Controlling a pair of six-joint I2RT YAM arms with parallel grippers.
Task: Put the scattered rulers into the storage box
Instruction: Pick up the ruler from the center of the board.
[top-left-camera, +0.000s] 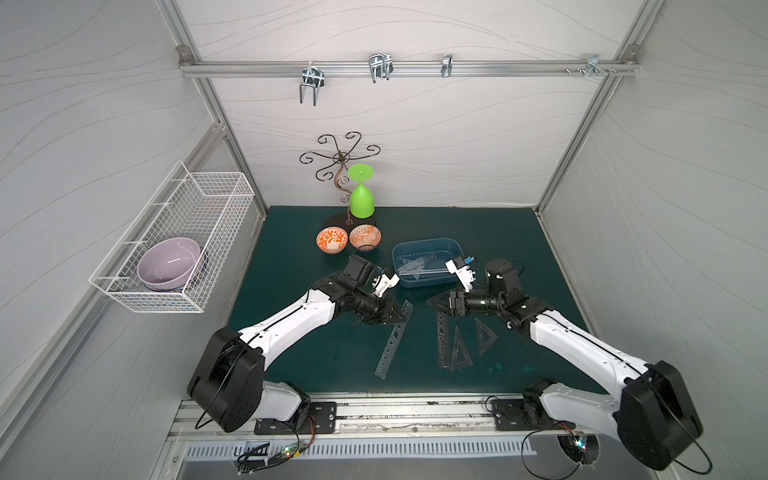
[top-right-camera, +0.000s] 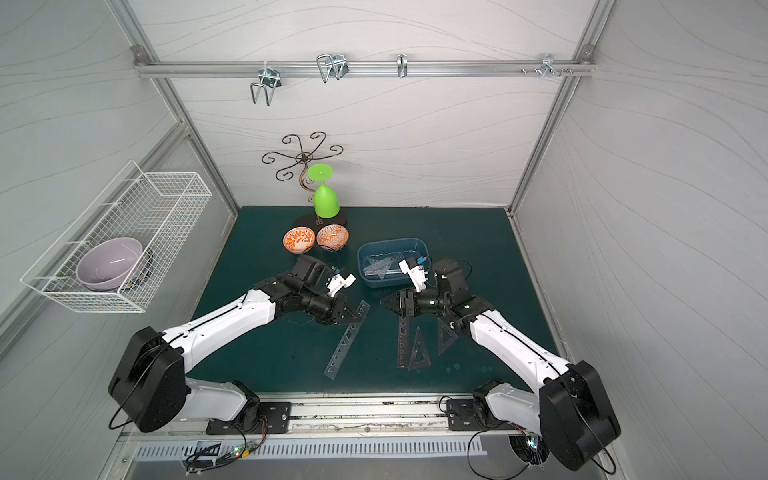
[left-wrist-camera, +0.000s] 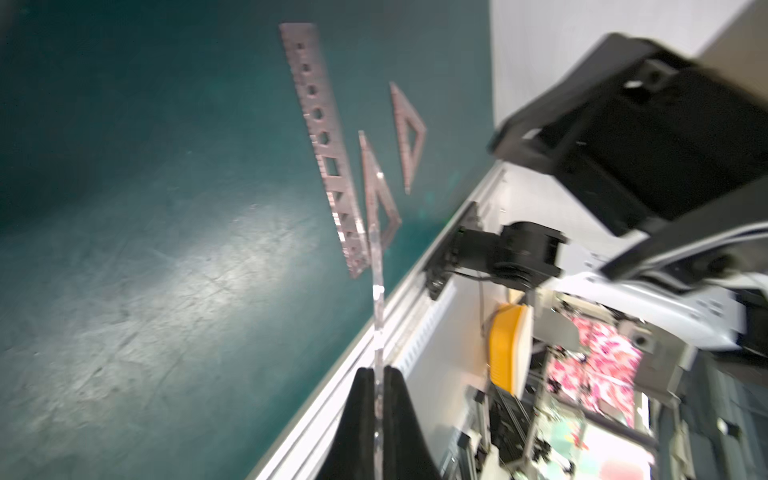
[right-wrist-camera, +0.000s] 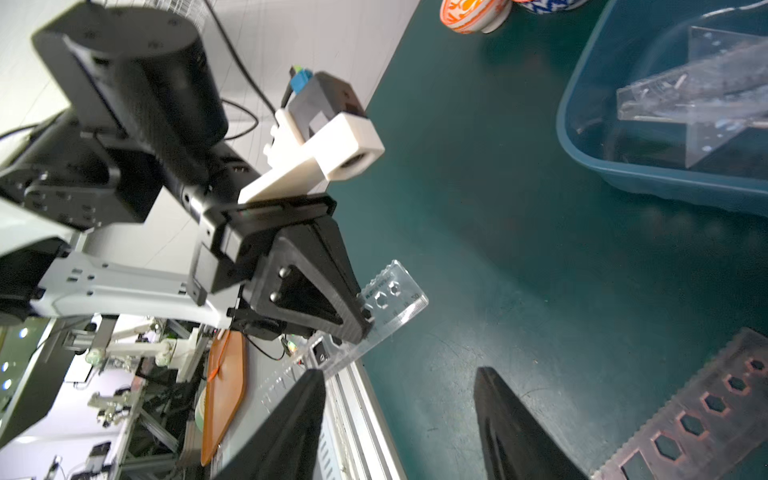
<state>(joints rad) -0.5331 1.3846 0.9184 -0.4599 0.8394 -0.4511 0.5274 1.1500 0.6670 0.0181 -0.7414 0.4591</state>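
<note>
My left gripper (top-left-camera: 398, 315) (left-wrist-camera: 377, 370) is shut on one end of a clear straight ruler (top-left-camera: 392, 340) (top-right-camera: 347, 343) (right-wrist-camera: 390, 305), which slants toward the table's front edge. To its right my right gripper (top-left-camera: 436, 301) (right-wrist-camera: 399, 372) stands open with nothing between its fingers, over the far end of a long stencil ruler (top-left-camera: 441, 336) (left-wrist-camera: 328, 153) (right-wrist-camera: 706, 415). Two triangle rulers (top-left-camera: 459, 349) (top-left-camera: 484, 334) lie beside that strip. The blue storage box (top-left-camera: 415, 243) (top-right-camera: 390, 242) (right-wrist-camera: 665, 183) sits just behind both grippers, with clear rulers (top-left-camera: 415, 266) (right-wrist-camera: 698, 99) in it.
Two orange patterned bowls (top-left-camera: 331, 240) (top-left-camera: 365, 237) sit left of the box, with an upturned green goblet (top-left-camera: 361, 201) and a curly metal stand (top-left-camera: 340, 158) behind them. A white wire basket (top-left-camera: 208, 199) on the left wall holds a purple bowl (top-left-camera: 168, 262).
</note>
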